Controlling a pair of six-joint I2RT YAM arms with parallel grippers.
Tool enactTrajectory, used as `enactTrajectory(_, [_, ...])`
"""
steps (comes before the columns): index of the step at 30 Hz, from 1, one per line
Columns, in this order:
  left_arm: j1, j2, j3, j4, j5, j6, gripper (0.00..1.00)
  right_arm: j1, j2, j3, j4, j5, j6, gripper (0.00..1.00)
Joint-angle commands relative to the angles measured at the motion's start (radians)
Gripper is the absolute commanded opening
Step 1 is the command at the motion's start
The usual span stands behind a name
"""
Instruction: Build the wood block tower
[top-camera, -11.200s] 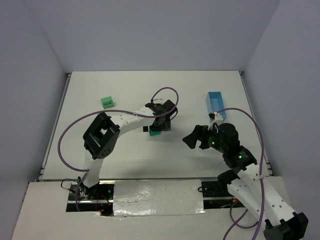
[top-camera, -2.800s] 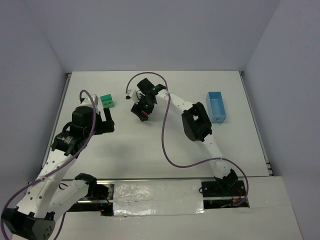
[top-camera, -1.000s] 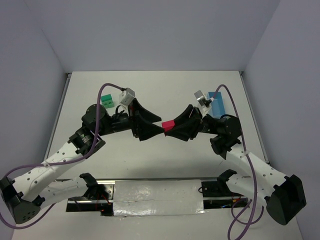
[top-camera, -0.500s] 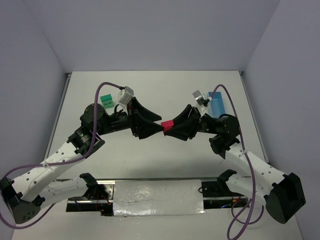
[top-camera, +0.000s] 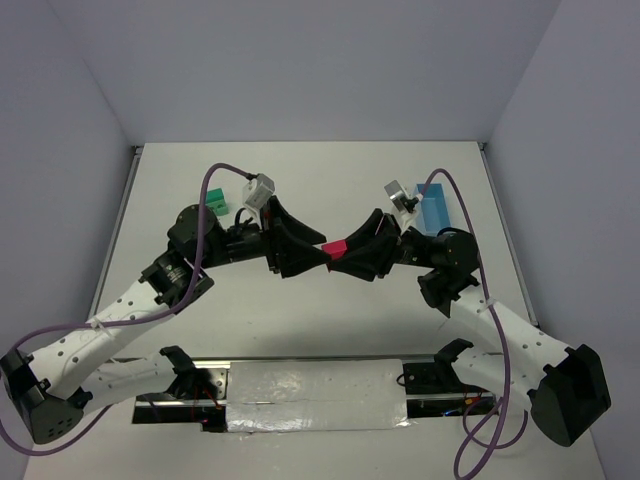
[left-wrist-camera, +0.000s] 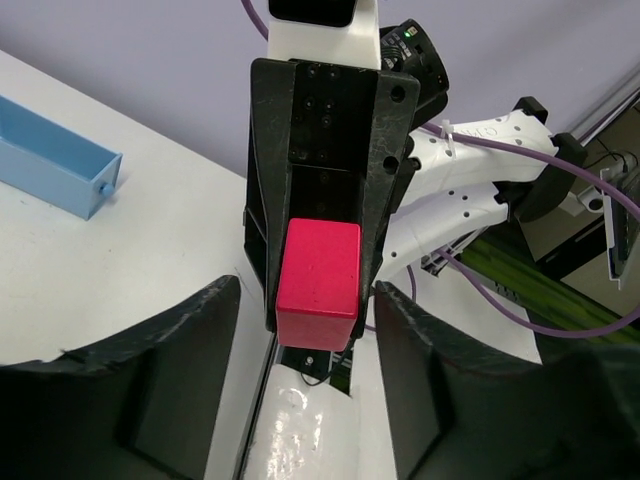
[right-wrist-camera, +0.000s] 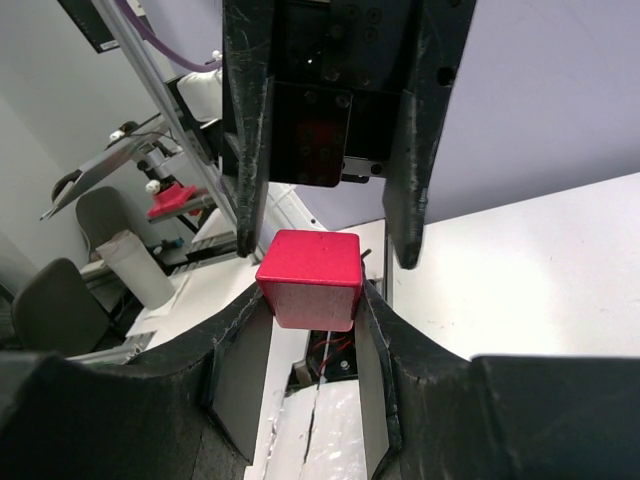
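In mid-air over the table's middle, my right gripper (top-camera: 347, 258) is shut on the red block (top-camera: 335, 247), whose sides are pinched between its two fingers (right-wrist-camera: 240, 330). The right wrist view shows the red block (right-wrist-camera: 308, 278) at the tips of that right gripper (right-wrist-camera: 310, 300). My left gripper (top-camera: 318, 254) faces it from the left, open, with one finger on each side of the red block (left-wrist-camera: 320, 282) and a gap on both sides. A pair of green blocks (top-camera: 216, 204) sits at the back left, partly behind the left arm.
A light-blue oblong tray (top-camera: 436, 210) stands at the back right, behind the right arm, and the tray (left-wrist-camera: 55, 160) also shows in the left wrist view. Both arms' purple cables loop over the table.
The left gripper has slid a little to the right, further round the red block, and its jaws have narrowed. The right gripper has kept hold of the block.
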Motion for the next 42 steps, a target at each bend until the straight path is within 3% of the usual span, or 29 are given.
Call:
enactTrajectory(1, [-0.005, -0.003, 0.023, 0.050, 0.036, 0.011, 0.67, 0.002, 0.001, 0.035, 0.033, 0.003, -0.015, 0.00])
enactTrajectory(9, [-0.005, -0.007, 0.034, 0.034, 0.034, 0.018, 0.43, 0.002, 0.014, 0.035, 0.037, 0.018, -0.003, 0.00])
enactTrajectory(11, [-0.005, -0.003, 0.038, 0.032, 0.040, 0.018, 0.29, 0.002, 0.021, 0.033, 0.053, 0.015, 0.012, 0.00])
enactTrajectory(12, [-0.005, 0.000, 0.040, 0.033, 0.040, 0.016, 0.26, 0.002, 0.023, 0.033, 0.054, 0.017, 0.017, 0.00])
enactTrajectory(13, [-0.005, 0.006, 0.041, 0.032, 0.040, 0.016, 0.10, 0.002, 0.023, 0.030, 0.060, 0.017, 0.019, 0.00])
enactTrajectory(15, [-0.005, 0.010, 0.052, 0.023, 0.036, 0.027, 0.00, 0.001, 0.023, 0.030, 0.056, 0.020, 0.017, 0.25])
enactTrajectory(17, [-0.005, 0.012, 0.067, -0.028, 0.014, 0.068, 0.00, -0.001, 0.011, 0.020, 0.042, 0.027, 0.010, 0.65])
enactTrajectory(18, [-0.005, 0.012, 0.099, -0.057, 0.005, 0.091, 0.00, -0.007, 0.005, 0.012, 0.022, 0.029, -0.006, 0.80])
enactTrajectory(20, [-0.003, 0.020, 0.138, -0.136, -0.003, 0.173, 0.00, -0.021, -0.014, 0.001, -0.001, 0.032, -0.024, 1.00])
enactTrajectory(23, [0.011, 0.052, 0.280, -0.334, -0.065, 0.337, 0.00, -0.092, -0.049, -0.036, -0.048, 0.040, -0.030, 1.00])
enactTrajectory(26, [0.095, 0.098, 0.368, -0.486, -0.079, 0.497, 0.00, -0.218, -0.100, -0.108, -0.055, 0.049, 0.020, 1.00])
enactTrajectory(28, [0.194, 0.133, 0.391, -0.537, -0.073, 0.568, 0.00, -0.304, -0.149, -0.126, -0.200, 0.075, 0.004, 1.00])
enactTrajectory(30, [0.295, 0.156, 0.411, -0.575, -0.056, 0.697, 0.00, -0.336, -0.199, -0.093, -0.475, 0.162, -0.050, 1.00])
enactTrajectory(33, [0.318, 0.190, 0.376, -0.539, -0.189, 0.835, 0.00, -0.361, -0.242, -0.028, -0.776, 0.315, -0.151, 1.00])
enactTrajectory(37, [0.353, 0.217, 0.296, -0.456, -0.261, 1.039, 0.00, -0.363, -0.250, -0.002, -0.874, 0.294, -0.176, 1.00])
enactTrajectory(42, [0.564, 0.465, 0.535, -0.640, -0.081, 1.145, 0.00, -0.366, -0.264, -0.028, -0.883, 0.219, -0.204, 1.00])
